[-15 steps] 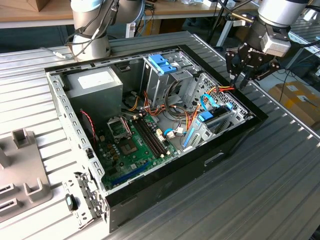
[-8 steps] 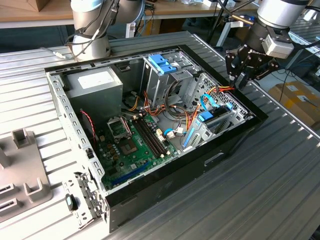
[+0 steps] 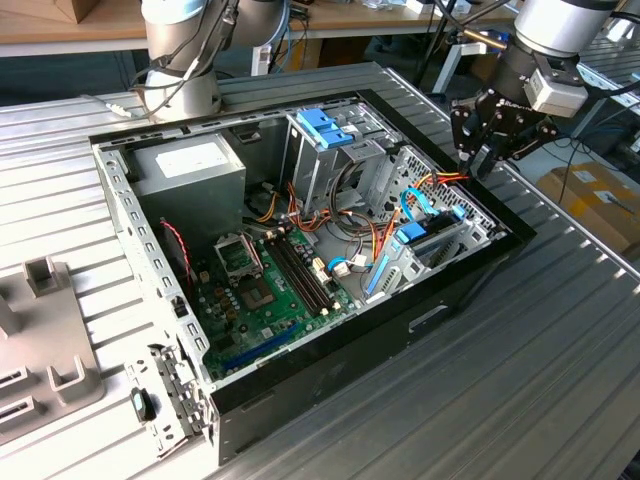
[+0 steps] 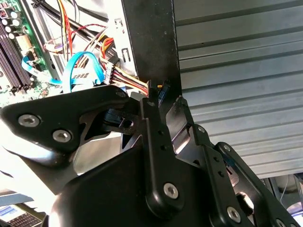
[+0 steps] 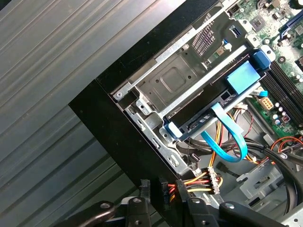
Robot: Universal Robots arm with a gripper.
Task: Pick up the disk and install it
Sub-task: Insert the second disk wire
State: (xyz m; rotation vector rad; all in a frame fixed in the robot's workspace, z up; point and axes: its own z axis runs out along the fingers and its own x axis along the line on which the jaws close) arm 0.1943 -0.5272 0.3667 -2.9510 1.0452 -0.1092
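Fingers [image 3: 478, 160] part open around a black cable connector [image 5: 164, 190] over the open case [image 3: 470, 275], ribbed grey table [image 3: 560, 370] beneath.

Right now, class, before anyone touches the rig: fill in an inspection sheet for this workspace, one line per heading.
Surface: ribbed metal table, carrying an open computer case.
Job's things: drive bay with a blue tab at the case's corner; cannot tell whether the disk sits in it.
Clutter: grey fixture blocks on the table at the exterior view's left.
Grippers: claw at the case's rim, part open around a black power plug.
Cables: red, yellow and black wires run from the plug; a blue flat cable loops by the bay.
Surroundings: another arm's base behind the case; cardboard box at the exterior view's right.
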